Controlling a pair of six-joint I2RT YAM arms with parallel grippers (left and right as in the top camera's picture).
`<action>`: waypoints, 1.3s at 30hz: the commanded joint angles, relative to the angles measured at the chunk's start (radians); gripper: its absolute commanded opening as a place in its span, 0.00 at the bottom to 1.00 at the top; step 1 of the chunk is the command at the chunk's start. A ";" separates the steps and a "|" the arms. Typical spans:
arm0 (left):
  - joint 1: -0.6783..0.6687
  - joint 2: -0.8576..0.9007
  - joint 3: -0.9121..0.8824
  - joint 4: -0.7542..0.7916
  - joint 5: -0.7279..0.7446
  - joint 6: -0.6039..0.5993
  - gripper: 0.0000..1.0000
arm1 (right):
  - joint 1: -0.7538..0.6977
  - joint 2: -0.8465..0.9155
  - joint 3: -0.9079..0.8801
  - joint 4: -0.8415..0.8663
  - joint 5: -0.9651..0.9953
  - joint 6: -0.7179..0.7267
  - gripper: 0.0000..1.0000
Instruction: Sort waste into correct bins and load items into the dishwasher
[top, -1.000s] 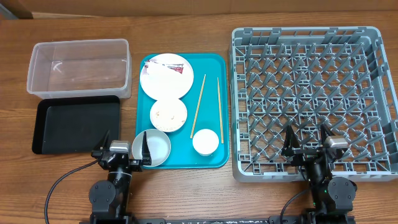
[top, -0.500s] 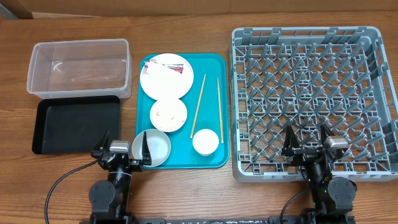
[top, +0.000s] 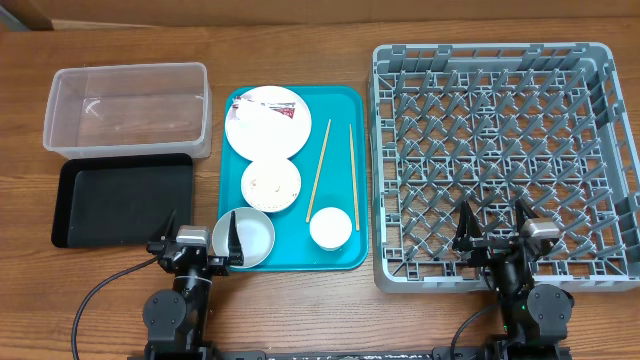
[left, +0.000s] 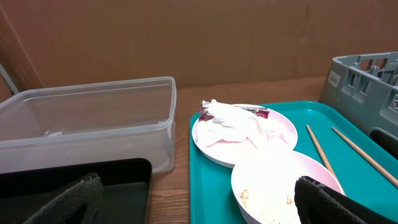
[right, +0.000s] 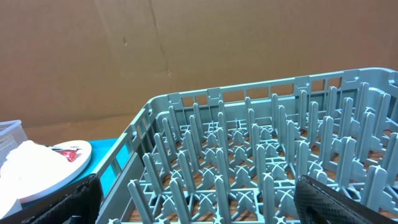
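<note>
Grey plastic dish rack (top: 505, 165): I am seeing it filling the table's right side with no dishes in it. The right gripper (top: 492, 235) is hovering over its near edge, jaws spread wide and gripping nothing.
Teal tray (top: 340, 100): I am finding every dish and scrap lying on it, between the bins and the rack.
Clear tub (top: 128, 68): it is sitting far left, with the black tray (top: 122, 200) lying just in front of it.
Left gripper (top: 197, 243): I am reading its jaws as wide apart and carrying nothing. It is hanging at the tray's near left corner, one finger over the rim of the grey bowl (top: 245, 238).
Plate (top: 267, 135): it is lying at the tray's far end, ahead of the left gripper and slightly to its right, beyond the bowl with scraps (top: 271, 185).
Chopsticks (top: 319, 168): their long axes are running near-to-far, the left one slanting, between the two arms.
Napkin (top: 262, 112): it is sitting crumpled on the plate, the red wrapper (top: 288, 114) touching its right side.
Deciding relation: I am judging the left arm much nearer the waste and both bins, so it is facing a forward reach over two bowls.
</note>
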 joint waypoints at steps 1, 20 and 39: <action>0.008 -0.010 -0.006 0.001 0.003 0.015 1.00 | -0.003 -0.010 -0.011 0.003 0.001 -0.004 1.00; 0.008 -0.010 -0.006 0.000 -0.016 0.015 1.00 | -0.003 -0.010 -0.011 0.003 0.001 -0.004 1.00; 0.008 -0.010 -0.006 0.104 -0.014 0.008 1.00 | -0.003 -0.010 -0.010 0.004 0.001 -0.004 1.00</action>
